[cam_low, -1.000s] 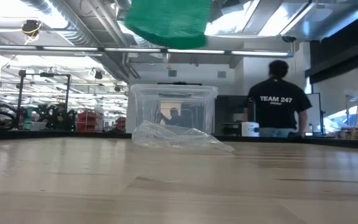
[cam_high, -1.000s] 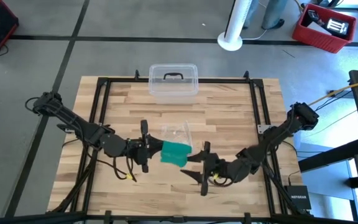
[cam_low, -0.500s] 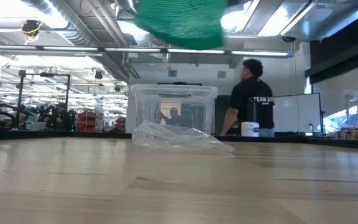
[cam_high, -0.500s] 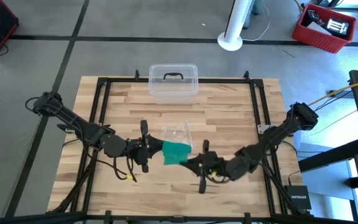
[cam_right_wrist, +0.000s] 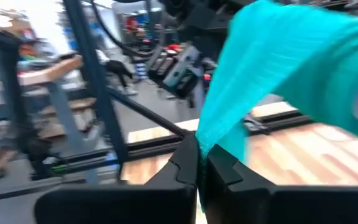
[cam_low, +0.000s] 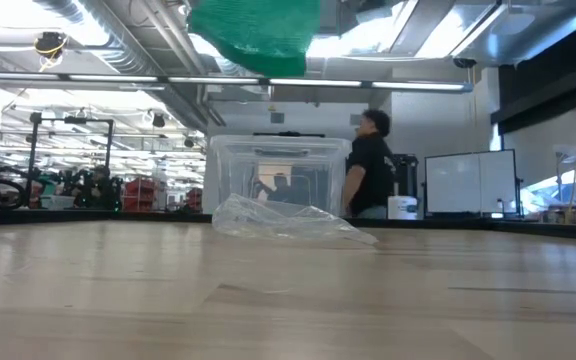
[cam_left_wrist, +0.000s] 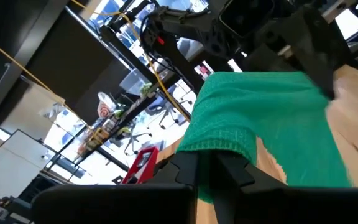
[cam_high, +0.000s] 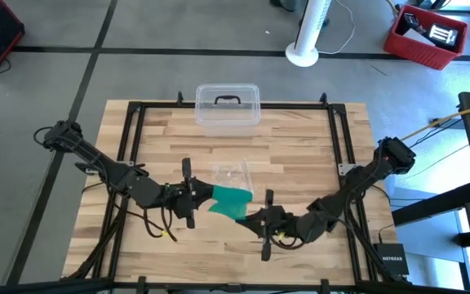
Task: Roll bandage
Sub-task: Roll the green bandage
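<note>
With both grippers pinching it from opposite sides, the bandage hangs in the air between them over the near-centre of the worktop, clear of the wood. Left gripper is clamped shut on its left edge; right gripper is clamped shut on its near-right corner, slightly nearer the front edge than the left one. Long axis runs roughly left-right, gripper to gripper, tilted a bit toward the near right. Both arms are equally close; neither has reach to spare.

Material: teal-green soft fabric with fine ribbing, limp, folded into a broad slack wad rather than a tight roll. The edge droops around the left fingers. My read: it will sag and twist, so rolling needs tension kept between the two pinches.

Behind it on the worktop: a crinkled clear plastic wrapper, and farther back a clear lidded box. A person is visible in the room beyond.
</note>
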Tool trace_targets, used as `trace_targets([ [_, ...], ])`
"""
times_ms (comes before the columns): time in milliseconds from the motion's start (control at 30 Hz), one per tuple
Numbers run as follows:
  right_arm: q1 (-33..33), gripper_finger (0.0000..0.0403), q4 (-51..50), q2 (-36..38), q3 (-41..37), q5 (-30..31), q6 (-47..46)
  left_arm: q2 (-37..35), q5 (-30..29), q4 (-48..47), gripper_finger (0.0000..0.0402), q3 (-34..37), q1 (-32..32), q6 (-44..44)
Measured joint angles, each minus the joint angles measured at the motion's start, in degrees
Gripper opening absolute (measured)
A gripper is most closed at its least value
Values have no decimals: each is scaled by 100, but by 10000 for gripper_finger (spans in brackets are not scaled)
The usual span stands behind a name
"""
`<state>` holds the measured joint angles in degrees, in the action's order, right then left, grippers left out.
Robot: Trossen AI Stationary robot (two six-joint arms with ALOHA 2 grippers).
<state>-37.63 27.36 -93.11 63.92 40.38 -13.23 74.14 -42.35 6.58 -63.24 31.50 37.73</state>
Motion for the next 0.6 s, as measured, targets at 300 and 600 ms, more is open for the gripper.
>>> trace_targets([
  [300, 290, 35, -668, -74, 1, -678, -424, 25, -6, -4, 13, 2, 26, 32],
  [600, 271, 212, -1381, 627, 0, -690, 49, 25, -28, 108, 13, 2, 34, 164],
])
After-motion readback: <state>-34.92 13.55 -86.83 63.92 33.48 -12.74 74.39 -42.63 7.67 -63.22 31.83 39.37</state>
